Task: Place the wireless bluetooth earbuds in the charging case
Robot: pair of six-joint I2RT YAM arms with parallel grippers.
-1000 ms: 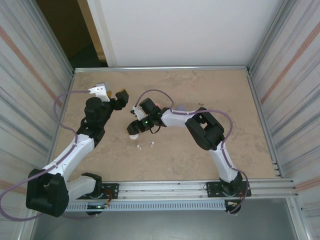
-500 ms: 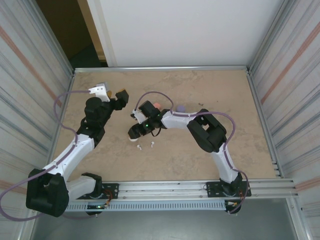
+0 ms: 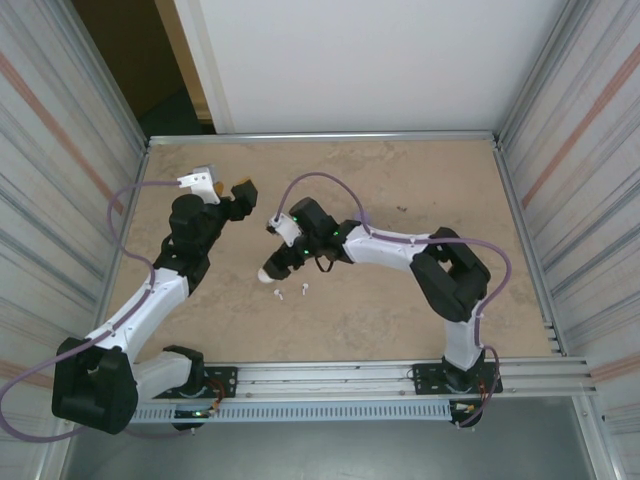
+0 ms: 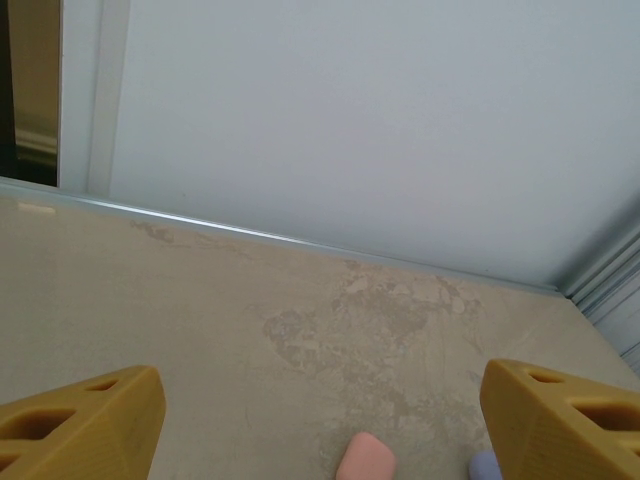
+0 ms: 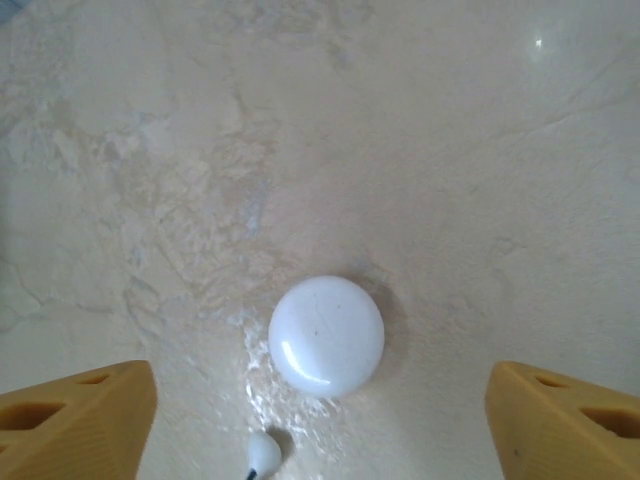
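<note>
Left gripper (image 4: 322, 405) and right gripper (image 5: 320, 415) both gape empty; 1 white earbud (image 5: 263, 453) is cropped at the bottom edge.

You'll see the white charging case (image 5: 326, 336) is smooth, glossy plastic, catching highlights. Under the case, the table (image 5: 470, 140) looks matt and stone-like, mottled beige. Either side of the case, the yellow fingers (image 5: 75, 420) look like dull, matt plastic.
</note>
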